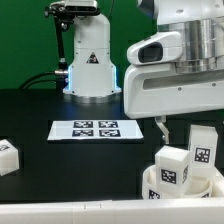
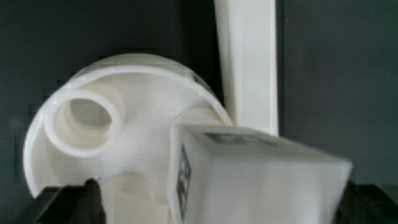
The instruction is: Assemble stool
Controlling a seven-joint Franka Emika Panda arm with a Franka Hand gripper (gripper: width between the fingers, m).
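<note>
At the exterior view's far left, a spare leg (image 1: 8, 157) on the worktop (image 1: 40, 110); mid, marker board (image 1: 85, 129); right, seat (image 1: 150, 188) with two legs (image 1: 172, 168) upright in it. Fingers (image 2: 54, 208) released, straddling one of those legs, apparently clear of it. Grip low and square, then twist without tilting.

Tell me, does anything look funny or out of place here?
One white chunky plastic block leg sits alone at the exterior view's left edge, far from the white round dish-like plastic seat. Nothing looks broken.
</note>
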